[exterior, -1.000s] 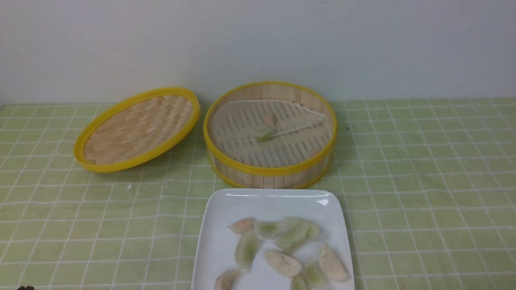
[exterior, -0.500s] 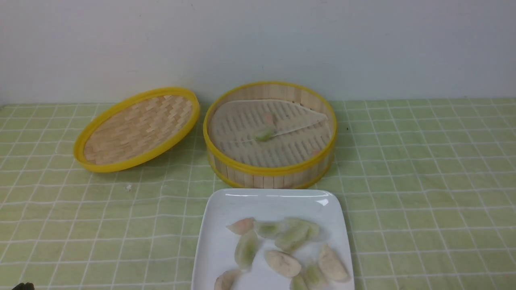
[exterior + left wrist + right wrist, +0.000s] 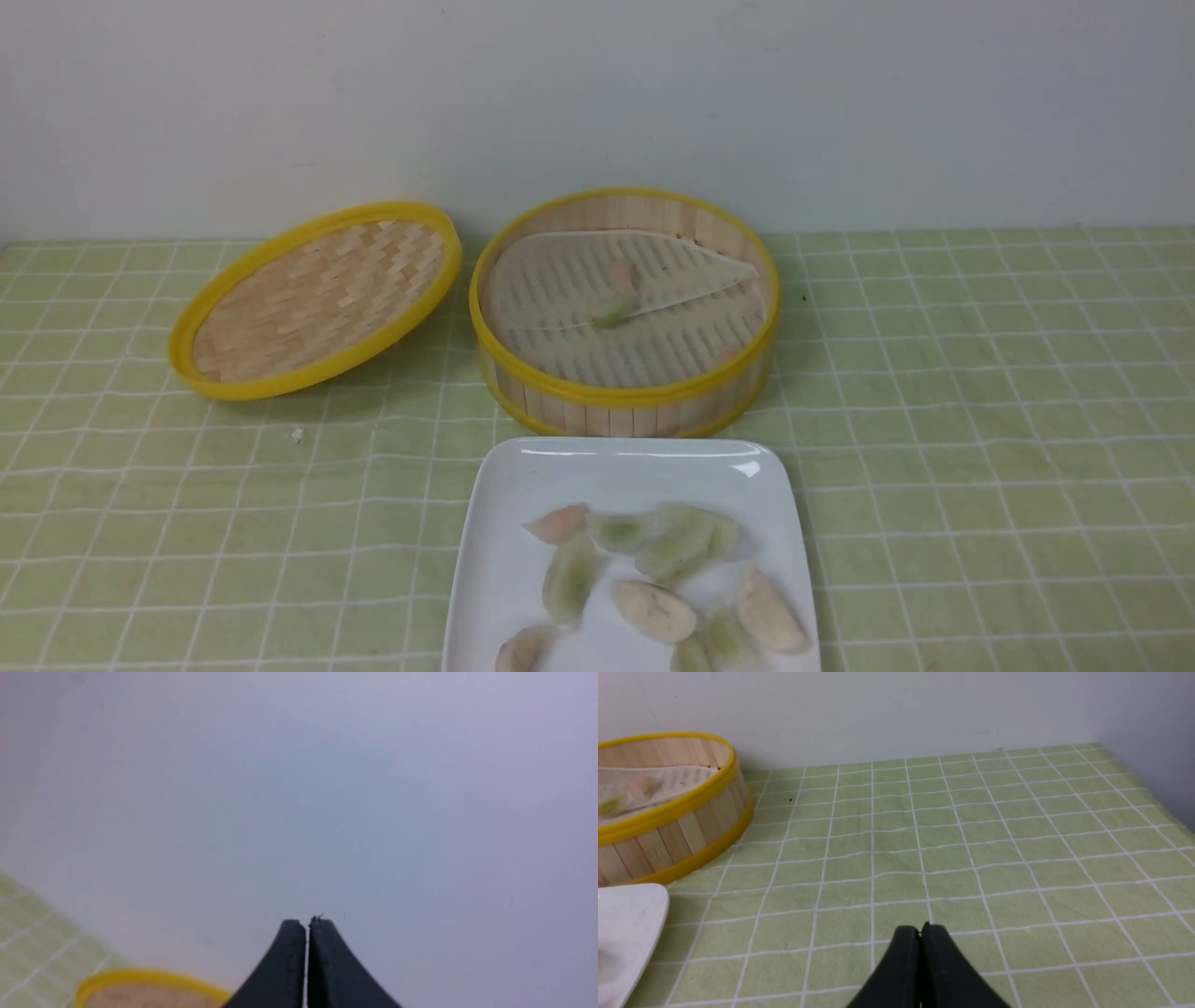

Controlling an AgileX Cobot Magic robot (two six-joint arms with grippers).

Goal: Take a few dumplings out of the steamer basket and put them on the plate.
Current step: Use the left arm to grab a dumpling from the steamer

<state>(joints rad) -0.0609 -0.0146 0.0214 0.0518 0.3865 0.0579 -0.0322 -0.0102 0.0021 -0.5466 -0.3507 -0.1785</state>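
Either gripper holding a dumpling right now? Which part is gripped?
Nothing held. The left gripper and right gripper are both shut and empty, jaws pressed together. The dumplings lie on the plate and in the steamer basket.

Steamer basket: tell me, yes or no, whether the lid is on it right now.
No, the lid lies off to the left of the steamer basket, whose top stands open.

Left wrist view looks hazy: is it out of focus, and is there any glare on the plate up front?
Left wrist view: soft throughout, the yellow rim blurred, mostly blank wall. Front view: sharp, with thin glare streaks along the far edge of the plate. Right wrist view: in focus, tablecloth grid crisp.
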